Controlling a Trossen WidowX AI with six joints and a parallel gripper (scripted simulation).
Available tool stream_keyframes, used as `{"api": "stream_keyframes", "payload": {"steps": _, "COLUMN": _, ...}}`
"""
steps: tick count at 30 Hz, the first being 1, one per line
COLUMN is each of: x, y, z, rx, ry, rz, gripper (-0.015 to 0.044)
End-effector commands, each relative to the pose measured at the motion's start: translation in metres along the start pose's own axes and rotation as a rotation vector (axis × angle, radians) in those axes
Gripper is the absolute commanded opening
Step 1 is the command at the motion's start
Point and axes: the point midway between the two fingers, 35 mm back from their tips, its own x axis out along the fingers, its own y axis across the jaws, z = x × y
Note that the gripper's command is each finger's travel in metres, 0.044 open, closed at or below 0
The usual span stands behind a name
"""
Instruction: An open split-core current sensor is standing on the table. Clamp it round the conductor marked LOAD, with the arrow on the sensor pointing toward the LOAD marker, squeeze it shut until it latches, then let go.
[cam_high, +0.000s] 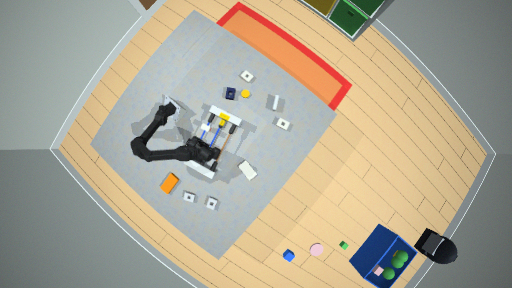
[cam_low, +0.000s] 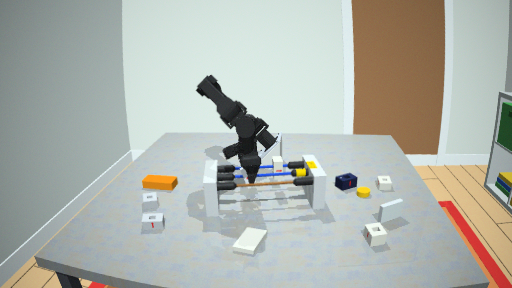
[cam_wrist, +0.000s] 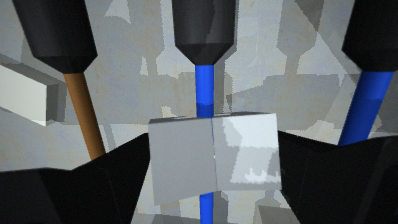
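The white current sensor sits round the middle blue conductor. Its two halves meet along a thin seam in the wrist view, with the conductor coming out at both ends. My gripper is shut on the sensor, one black finger against each side. A yellow label is on the far end block, and a yellow sleeve is on the middle conductor. The label's lettering is unreadable, and the sensor's arrow and latch are not visible.
A copper conductor and another blue conductor run on either side. A small white block is on that blue one. White end blocks hold the conductors. An orange block and several small white parts stand around.
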Motion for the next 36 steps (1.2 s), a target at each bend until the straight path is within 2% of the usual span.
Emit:
{"api": "stream_keyframes", "payload": {"steps": 1, "x": -0.0003, "y": 0.0006, "z": 0.0011, "rx": 0.002, "ry": -0.007, "rz": 0.002, "gripper": 0.0000}}
{"api": "stream_keyframes", "payload": {"steps": 23, "x": -0.0003, "y": 0.0006, "z": 0.0011, "rx": 0.002, "ry": -0.007, "rz": 0.002, "gripper": 0.0000}}
{"api": "stream_keyframes", "payload": {"steps": 36, "x": 0.0000, "y": 0.0000, "z": 0.0000, "rx": 0.000, "ry": 0.000, "rz": 0.000, "gripper": 0.0341}}
